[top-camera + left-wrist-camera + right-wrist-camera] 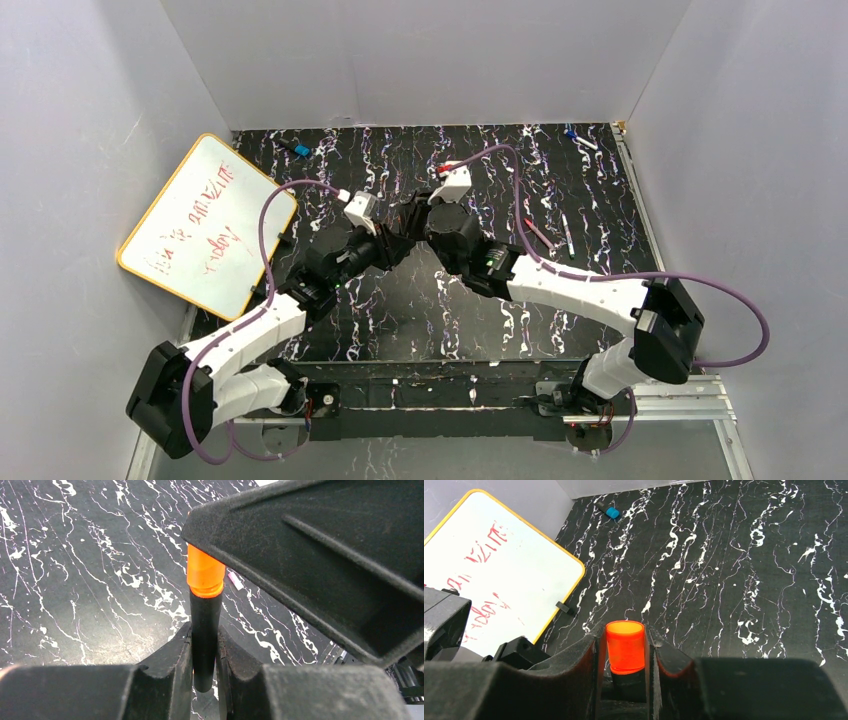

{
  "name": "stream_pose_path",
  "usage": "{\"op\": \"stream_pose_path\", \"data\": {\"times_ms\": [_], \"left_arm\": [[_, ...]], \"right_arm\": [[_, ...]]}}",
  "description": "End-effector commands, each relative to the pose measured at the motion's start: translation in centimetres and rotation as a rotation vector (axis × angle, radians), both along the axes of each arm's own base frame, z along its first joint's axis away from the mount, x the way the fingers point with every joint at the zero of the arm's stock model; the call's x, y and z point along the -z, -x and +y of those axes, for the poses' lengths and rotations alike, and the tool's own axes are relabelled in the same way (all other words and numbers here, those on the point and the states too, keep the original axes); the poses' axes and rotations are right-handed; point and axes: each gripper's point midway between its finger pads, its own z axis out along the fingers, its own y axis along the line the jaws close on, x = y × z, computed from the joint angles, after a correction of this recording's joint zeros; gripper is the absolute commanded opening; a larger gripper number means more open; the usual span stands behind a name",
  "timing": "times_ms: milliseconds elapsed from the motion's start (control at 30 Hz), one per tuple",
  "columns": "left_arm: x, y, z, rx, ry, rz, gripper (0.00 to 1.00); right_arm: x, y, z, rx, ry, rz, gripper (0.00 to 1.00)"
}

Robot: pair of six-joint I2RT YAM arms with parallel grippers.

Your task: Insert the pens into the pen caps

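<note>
At frame centre, the left gripper [204, 652] clamps the black pen [205, 617] and the right gripper [625, 655] pinches the orange cap [625, 642], coaxial for pushing together.

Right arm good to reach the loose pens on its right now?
Probably not: its jaws grip the orange cap, seated on the black pen in the left jaws. Path to those pens looks free.
</note>
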Motion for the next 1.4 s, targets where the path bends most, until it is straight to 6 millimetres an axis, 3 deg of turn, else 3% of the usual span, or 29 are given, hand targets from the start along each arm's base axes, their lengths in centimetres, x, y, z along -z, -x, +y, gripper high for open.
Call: {"op": "stream_pose_path", "data": {"times_ms": [0, 433, 767, 1033, 1367], "left_arm": [[-4.7, -1.8, -0.4, -0.022, 0.040, -0.128, 0.00], [-7.4, -3.6, 2.2, -0.040, 0.020, -0.202, 0.00], [-8.7, -3.3, 1.0, 0.071, 0.053, -0.262, 0.00], [-9.2, -3.1, 2.5, 0.090, 0.050, -0.314, 0.00], [-7.5, -2.6, 2.1, 0.140, 0.055, -0.303, 0.00]], "right_arm": [[-0.1, 2.4, 1.3, -0.071, -0.021, 0.003, 0.04], [2.5, 4.5, -0.8, -0.105, 0.051, 0.030, 0.04], [3.8, 5.7, 0.6, -0.206, 0.070, 0.045, 0.04], [3.1, 6.2, -0.7, -0.218, 0.097, 0.008, 0.04], [2.0, 6.7, -2.0, -0.230, 0.106, -0.012, 0.05]]}}
